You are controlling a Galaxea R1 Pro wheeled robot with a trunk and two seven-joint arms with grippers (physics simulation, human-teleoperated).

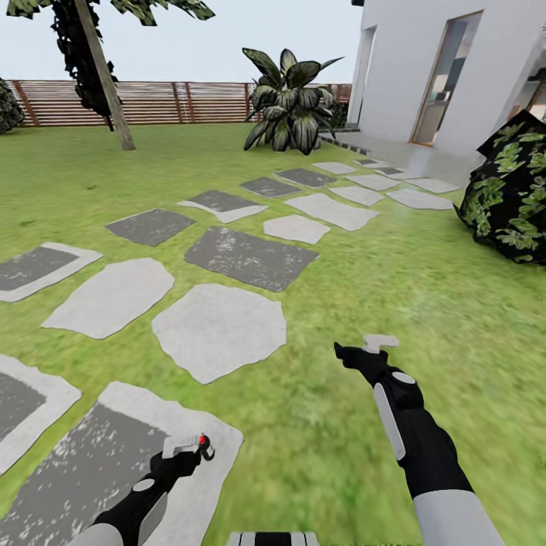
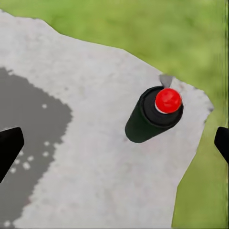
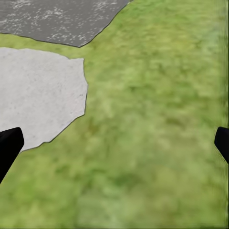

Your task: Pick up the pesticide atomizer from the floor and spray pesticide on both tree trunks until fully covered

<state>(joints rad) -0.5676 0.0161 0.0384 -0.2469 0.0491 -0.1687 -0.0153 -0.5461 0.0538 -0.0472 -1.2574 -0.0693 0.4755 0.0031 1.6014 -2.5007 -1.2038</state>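
Head view: the pesticide atomizer (image 1: pixel 205 447) stands on a pale paving slab (image 1: pixel 193 485) near that slab's right-hand edge, where stone gives way to lawn (image 1: pixel 341 250). It is a small dark canister with a red cap. The left gripper (image 1: pixel 184 449) is at the canister, but not touching it.

Left wrist view: atomizer (image 2: pixel 153 114) lies ahead of the fingers and between their lines, nearer the one finger (image 2: pixel 222 143) than the other (image 2: pixel 9 150). Its long axis runs roughly along the camera's line of sight, cap toward the lens, body leaning slightly away. Both fingertips sit at the picture's margins, wide apart, nothing between them. The slab's edge passes just beyond the canister.

Left arm is low and extended forward and down over the slab; clearly the nearer arm. The right gripper (image 1: pixel 362 350) hangs over bare grass, well apart from the canister — its fingers (image 3: pixel 10 148) likewise spread wide and empty.

Judgement: the pick-up is not yet made. The coming move calls for centring the left fingers on the canister body before closing; an off-centre close risks tipping it.
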